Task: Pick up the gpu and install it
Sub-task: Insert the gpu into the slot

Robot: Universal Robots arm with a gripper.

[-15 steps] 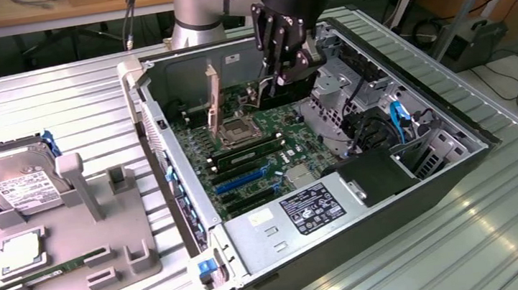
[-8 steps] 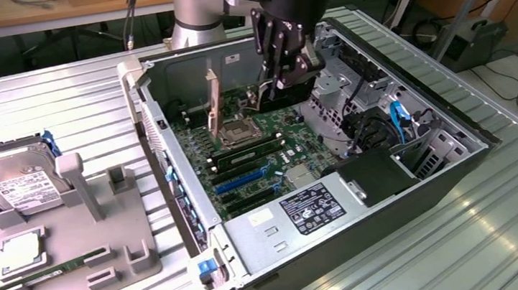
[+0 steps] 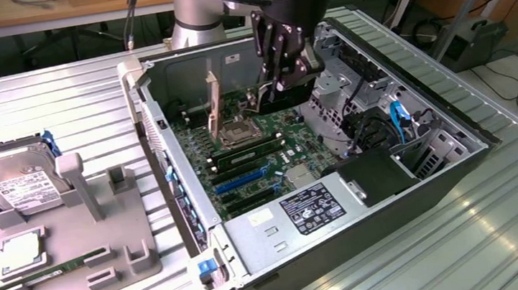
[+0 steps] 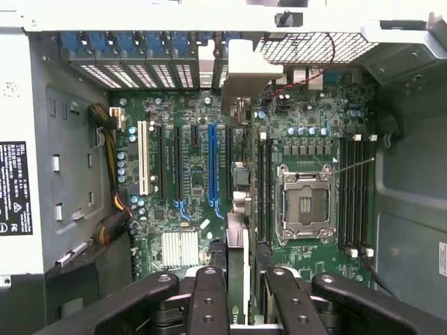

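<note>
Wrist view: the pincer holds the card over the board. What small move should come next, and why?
Probably ease straight down a little. The pincer grips the card on edge above the black slot beside the blue slot, and it does not look seated yet.

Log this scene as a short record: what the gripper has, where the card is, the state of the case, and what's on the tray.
gripper: gripper closed on the gpu, a finger on each side
gpu position: upright on edge over the motherboard, silver bracket toward the rear slots
seated: cannot tell
computer case: computer case lying open on the metal table
cpu socket: cpu socket empty
tray: grey tray at the exterior view's left, holding a hard drive and a RAM stick
</note>
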